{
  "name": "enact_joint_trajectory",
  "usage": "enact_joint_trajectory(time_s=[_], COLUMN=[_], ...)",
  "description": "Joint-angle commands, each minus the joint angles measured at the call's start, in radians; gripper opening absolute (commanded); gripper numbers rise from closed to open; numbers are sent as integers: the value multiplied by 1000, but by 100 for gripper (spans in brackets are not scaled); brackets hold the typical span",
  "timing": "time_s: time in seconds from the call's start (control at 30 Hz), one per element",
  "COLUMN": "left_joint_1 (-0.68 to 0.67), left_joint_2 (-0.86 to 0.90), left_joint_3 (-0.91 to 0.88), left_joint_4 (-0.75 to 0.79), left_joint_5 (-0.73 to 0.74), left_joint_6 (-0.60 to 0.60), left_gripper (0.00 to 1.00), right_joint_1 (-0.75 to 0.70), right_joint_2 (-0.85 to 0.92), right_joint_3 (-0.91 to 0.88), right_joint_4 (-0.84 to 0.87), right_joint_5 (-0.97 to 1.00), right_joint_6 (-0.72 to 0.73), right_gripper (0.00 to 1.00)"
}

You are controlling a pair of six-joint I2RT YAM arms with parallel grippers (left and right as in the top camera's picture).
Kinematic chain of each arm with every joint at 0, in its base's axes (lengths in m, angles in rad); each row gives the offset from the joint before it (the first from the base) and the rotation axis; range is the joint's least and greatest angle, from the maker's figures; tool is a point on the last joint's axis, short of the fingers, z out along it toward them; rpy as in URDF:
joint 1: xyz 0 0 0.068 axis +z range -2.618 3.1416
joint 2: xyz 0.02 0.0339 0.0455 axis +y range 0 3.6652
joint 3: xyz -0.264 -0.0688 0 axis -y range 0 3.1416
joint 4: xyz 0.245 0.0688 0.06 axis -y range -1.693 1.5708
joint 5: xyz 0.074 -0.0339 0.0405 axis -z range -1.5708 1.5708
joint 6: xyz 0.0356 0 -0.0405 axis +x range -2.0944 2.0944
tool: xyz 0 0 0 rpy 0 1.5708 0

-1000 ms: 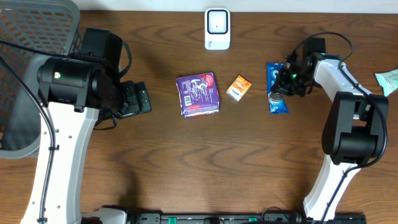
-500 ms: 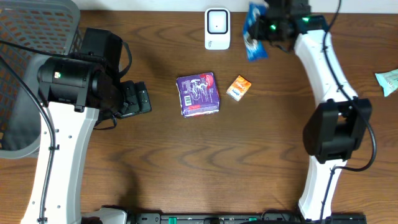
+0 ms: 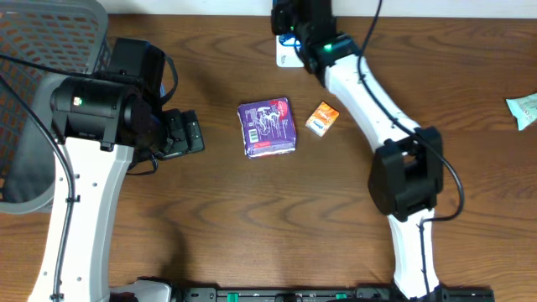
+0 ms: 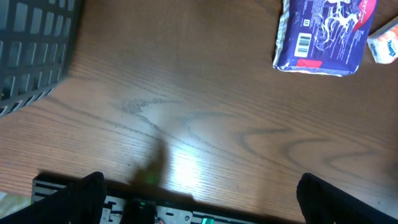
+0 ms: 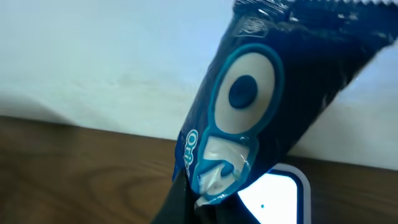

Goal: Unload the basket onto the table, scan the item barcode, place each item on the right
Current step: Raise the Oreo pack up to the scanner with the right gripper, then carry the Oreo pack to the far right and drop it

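My right gripper (image 3: 295,23) is at the back middle of the table, shut on a blue Oreo packet (image 5: 261,106). In the right wrist view the packet stands up from the dark fingers (image 5: 186,208) and fills about a third of the picture. Just beyond and below it is the white scanner (image 5: 283,196), its window lit. From overhead the arm covers most of the scanner (image 3: 284,57), and the packet is barely visible. My left gripper (image 3: 190,134) hangs open over bare wood at the left, with nothing between its fingers (image 4: 78,196).
A purple packet (image 3: 267,127) with a barcode on its upper face (image 4: 301,45) lies mid-table, with a small orange box (image 3: 321,118) to its right. A grey mesh basket (image 3: 50,33) fills the far left corner. A pale green packet (image 3: 524,109) lies at the right edge.
The right arm swung from the right side of the table to the back middle, lifting the Oreo packet off the wood and carrying it over the scanner. The left arm stayed still.
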Motion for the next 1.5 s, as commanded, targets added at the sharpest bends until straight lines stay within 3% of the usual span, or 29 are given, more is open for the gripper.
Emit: enact_joint_trajectory(time_s=[0.0, 0.3, 0.57, 0.83, 0.9, 1.03, 1.27, 1.3, 1.37, 1.4, 1.47], left_joint_1=[2, 2, 2, 2, 2, 2, 2, 2, 2, 2, 2], left_joint_2=[6, 6, 6, 6, 6, 6, 6, 6, 6, 6, 6], left_joint_3=[0, 0, 0, 0, 0, 0, 0, 0, 0, 0, 0], left_joint_4=[-3, -3, -3, -3, -3, -3, -3, -3, -3, -3, -3], left_joint_5=[-13, -13, -13, -13, -13, -13, -13, -13, -13, -13, -13], left_joint_6=[13, 13, 13, 13, 13, 13, 13, 13, 13, 13, 13], left_gripper=[98, 98, 98, 98, 98, 98, 98, 98, 98, 98, 98], right_joint_1=[-11, -60, -140, -341, -458, -598, -789, -814, -855, -875, -902], right_joint_2=[64, 87, -49, -230, -252, -240, -191, -183, -167, -158, -146], right_joint_3=[14, 14, 14, 14, 14, 14, 13, 13, 13, 13, 13], right_joint_4=[23, 54, 26, -316, -494, -684, -834, -851, -887, -909, -936], right_joint_5=[96, 156, 180, 421, 440, 431, 421, 421, 415, 406, 378], right_joint_6=[4, 3, 4, -27, -68, -66, -21, 2, 58, 82, 101], right_gripper=[1, 1, 1, 1, 1, 1, 3, 15, 50, 76, 99])
